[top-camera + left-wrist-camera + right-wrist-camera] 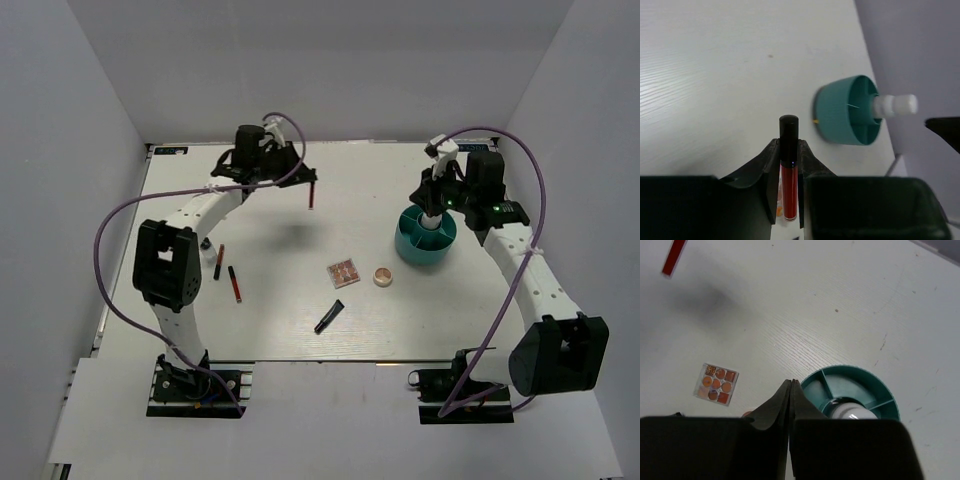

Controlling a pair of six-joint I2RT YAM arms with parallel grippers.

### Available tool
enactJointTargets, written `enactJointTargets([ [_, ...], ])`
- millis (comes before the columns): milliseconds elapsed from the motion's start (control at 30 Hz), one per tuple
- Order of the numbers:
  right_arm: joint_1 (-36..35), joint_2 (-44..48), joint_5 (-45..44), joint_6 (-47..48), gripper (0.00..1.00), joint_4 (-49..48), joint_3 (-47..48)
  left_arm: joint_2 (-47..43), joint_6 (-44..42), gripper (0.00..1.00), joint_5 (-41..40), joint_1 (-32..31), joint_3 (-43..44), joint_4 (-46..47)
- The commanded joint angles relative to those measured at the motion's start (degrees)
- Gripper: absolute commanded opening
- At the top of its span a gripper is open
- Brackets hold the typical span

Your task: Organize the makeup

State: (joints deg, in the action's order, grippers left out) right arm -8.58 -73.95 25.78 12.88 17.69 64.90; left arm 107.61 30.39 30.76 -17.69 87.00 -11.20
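Observation:
My left gripper [306, 178] [789, 146] is shut on a thin red-black pencil [312, 194] [789, 175] and holds it above the table at the back. Its red end shows in the right wrist view [674, 257]. My right gripper [432, 198] [791, 385] is shut and empty, just over the rim of the teal cup [412, 248] [840, 112] [867, 377]. A white bottle [431, 216] [895, 104] [852, 412] stands in the cup's middle. On the table lie the square palette [343, 272] [716, 384], the round beige compact [383, 276] and the short black tube [327, 316].
Two more red-black pencils [219, 262] [236, 284] and a small dark piece [205, 243] lie beside the left arm. The cup has divided compartments around the bottle. White walls close in the table at the back and both sides.

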Motion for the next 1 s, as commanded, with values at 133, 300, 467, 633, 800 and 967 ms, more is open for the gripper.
enactJointTargets([
  [133,3.1,5.8,-7.5,-7.0,0.0,-8.1,-2.7,5.5,7.2,0.0,2.0,-8.8,8.4,16.5],
  [300,4.7,9.0,-9.9,-9.3,0.0,-9.9,-4.3,11.9,11.4,0.0,-0.6,-13.9,13.5,25.1],
  [467,6.3,13.8,-8.9,-9.0,0.0,-15.0,-8.8,17.6,11.4,0.0,-4.5,-17.7,16.7,32.6],
  [633,6.9,15.7,-8.0,-8.2,0.0,-15.8,-11.4,22.2,10.1,0.0,-9.0,-20.2,19.8,39.6],
  [800,7.6,16.4,-7.6,-8.1,0.0,-16.3,-12.6,26.1,6.1,0.0,-11.0,-22.6,23.4,41.1],
  [967,7.9,16.6,-7.2,-7.7,0.0,-16.4,-13.2,27.8,4.0,0.0,-14.3,-24.1,23.7,43.6],
])
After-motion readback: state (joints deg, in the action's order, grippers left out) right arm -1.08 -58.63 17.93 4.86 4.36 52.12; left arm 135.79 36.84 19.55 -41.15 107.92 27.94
